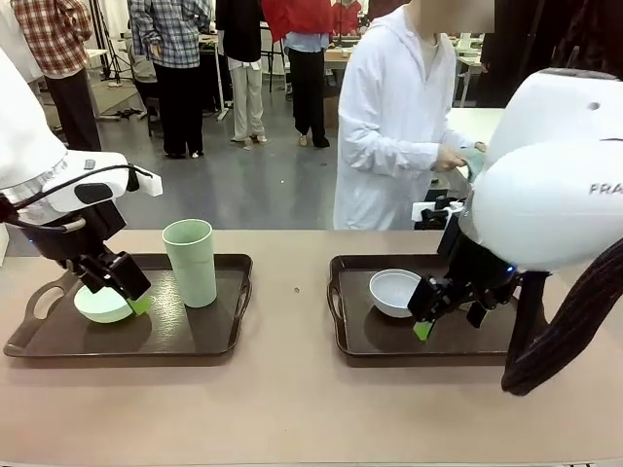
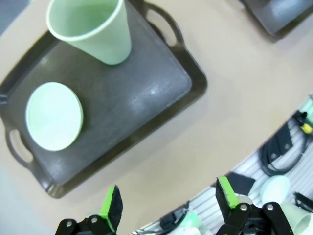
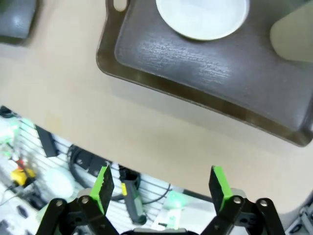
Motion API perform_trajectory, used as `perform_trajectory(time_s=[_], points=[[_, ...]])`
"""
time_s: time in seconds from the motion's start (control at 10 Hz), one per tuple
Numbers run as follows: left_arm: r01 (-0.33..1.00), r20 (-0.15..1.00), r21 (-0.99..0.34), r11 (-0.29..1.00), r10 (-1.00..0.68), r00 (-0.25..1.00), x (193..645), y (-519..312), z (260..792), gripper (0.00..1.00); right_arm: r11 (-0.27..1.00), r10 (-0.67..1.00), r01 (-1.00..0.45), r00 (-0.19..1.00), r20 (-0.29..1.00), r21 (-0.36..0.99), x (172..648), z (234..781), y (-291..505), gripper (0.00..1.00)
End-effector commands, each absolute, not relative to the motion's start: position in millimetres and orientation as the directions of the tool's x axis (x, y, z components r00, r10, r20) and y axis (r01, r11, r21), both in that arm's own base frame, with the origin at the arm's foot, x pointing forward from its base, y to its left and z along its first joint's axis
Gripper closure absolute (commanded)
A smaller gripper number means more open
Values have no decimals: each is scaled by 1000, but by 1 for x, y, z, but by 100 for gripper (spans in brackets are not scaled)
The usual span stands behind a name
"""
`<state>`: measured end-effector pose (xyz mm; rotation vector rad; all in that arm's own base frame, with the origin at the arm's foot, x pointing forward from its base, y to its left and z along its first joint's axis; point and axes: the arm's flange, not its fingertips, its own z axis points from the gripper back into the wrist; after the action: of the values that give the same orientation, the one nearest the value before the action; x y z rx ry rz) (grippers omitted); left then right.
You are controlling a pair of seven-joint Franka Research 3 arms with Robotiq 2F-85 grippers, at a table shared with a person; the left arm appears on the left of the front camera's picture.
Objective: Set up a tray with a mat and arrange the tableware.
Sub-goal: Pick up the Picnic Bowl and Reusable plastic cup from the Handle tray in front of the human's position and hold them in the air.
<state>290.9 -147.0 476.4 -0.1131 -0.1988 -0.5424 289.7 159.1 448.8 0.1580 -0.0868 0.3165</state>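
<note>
A pale green bowl [image 1: 100,305] [image 2: 54,116] and a tall pale green cup [image 1: 191,261] [image 2: 93,29] stand on the left tray [image 1: 219,336] [image 2: 193,81], which has no mat on it. My left gripper [image 1: 119,289] [image 2: 168,198] hovers open over the bowl's side of that tray, holding nothing. On the right tray [image 1: 341,321] [image 3: 146,73] sits a white bowl [image 1: 394,292] [image 3: 203,17]. Above its front part my right gripper [image 1: 450,316] [image 3: 159,183] hangs open and empty. A blurred tan shape [image 3: 293,36] sits on the right tray; I cannot tell whether it is the cup.
A person in a white coat [image 1: 389,126] stands at the far side, one hand [image 1: 458,159] holding something pale behind my right arm. Bare tan tabletop [image 1: 292,389] lies between and in front of the trays. Cables and equipment lie below the table's near edge.
</note>
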Motion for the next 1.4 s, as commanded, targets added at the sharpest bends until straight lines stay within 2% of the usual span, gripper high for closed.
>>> perform_trajectory(time_s=[0.0,0.3,0.4,0.7,1.1,1.3], points=[[518,213,-225,826,-477,853,272,-120,491,0,901,232,-274,959,160,338,247,465,89,0],[421,232,-444,791,-352,907,284,-73,503,0,823,74,-185,972,221,537,228,477,5,0],[375,248,-537,756,-283,926,282,-49,503,0,783,27,-156,976,218,602,225,471,-29,0],[259,298,-682,684,-64,952,288,27,510,0,642,-57,-101,982,179,760,236,445,-93,0],[142,251,-820,554,124,960,283,103,477,0,518,-114,-93,978,176,850,243,422,-130,0],[115,230,-842,528,156,961,279,124,466,0,487,-146,-109,968,204,867,237,422,-139,0]])
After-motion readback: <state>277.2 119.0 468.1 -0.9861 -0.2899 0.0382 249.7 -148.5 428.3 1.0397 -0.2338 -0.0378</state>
